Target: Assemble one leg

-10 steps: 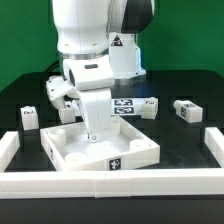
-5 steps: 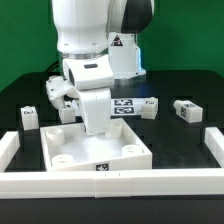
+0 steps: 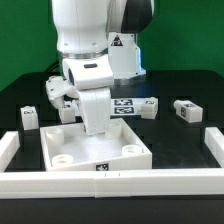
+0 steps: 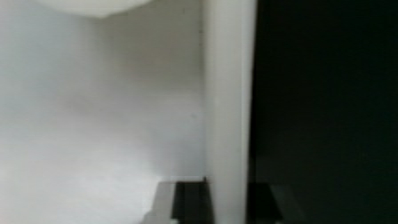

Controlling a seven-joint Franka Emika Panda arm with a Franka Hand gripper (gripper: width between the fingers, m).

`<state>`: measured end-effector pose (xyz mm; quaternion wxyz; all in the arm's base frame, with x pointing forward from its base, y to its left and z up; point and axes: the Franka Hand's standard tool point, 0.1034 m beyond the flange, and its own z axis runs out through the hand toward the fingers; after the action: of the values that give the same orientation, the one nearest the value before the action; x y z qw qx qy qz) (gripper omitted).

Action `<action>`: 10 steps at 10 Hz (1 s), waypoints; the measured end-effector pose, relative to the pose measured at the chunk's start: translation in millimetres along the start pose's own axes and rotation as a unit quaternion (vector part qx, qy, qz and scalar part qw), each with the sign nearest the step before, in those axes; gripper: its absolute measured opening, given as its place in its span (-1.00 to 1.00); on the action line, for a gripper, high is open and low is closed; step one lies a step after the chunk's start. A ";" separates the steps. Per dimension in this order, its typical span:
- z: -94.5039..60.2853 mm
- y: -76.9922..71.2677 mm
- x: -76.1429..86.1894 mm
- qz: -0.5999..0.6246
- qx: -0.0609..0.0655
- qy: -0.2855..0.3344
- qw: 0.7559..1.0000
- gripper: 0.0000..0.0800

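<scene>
The large flat white square panel (image 3: 95, 152) with round corner sockets lies on the black table near the front. My gripper (image 3: 94, 128) is down on its far wall, and its tips are hidden behind the hand. In the wrist view the two dark fingers (image 4: 185, 204) stand on either side of the panel's thin white wall (image 4: 228, 110), pressed against it, with my gripper (image 4: 228, 205) shut on that wall. One leg (image 3: 30, 117), a small white block with a marker, lies at the exterior view's left. Another leg (image 3: 187, 110) lies at the right.
A long white strip with black markers (image 3: 136, 106) lies behind the panel. More small white parts (image 3: 58, 96) sit behind the arm at the left. A low white rail (image 3: 110, 183) runs along the front, with side rails running back at left (image 3: 8, 150) and right (image 3: 213, 146).
One second ago the panel sat turned. It has swung round square to the front rail with my gripper on its wall. Only my gripper's fingers have moved in the last half second.
</scene>
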<state>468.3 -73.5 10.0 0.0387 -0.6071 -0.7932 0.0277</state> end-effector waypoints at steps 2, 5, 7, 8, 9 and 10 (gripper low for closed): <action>0.1 0.2 0.8 0.001 0.000 0.000 1.000 -0.84; 0.6 16.8 40.8 0.062 -0.016 0.005 0.998 -0.84; 0.7 27.3 69.7 0.081 -0.020 0.009 0.996 -0.84; 0.7 31.2 79.3 0.078 -0.024 0.012 0.997 -0.84; 0.8 34.4 90.8 0.094 -0.025 0.015 0.995 -0.84; 0.8 38.7 106.8 0.116 -0.024 0.017 0.993 -0.84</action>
<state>477.7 39.7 8.7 0.0343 -0.6960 -0.7173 0.0021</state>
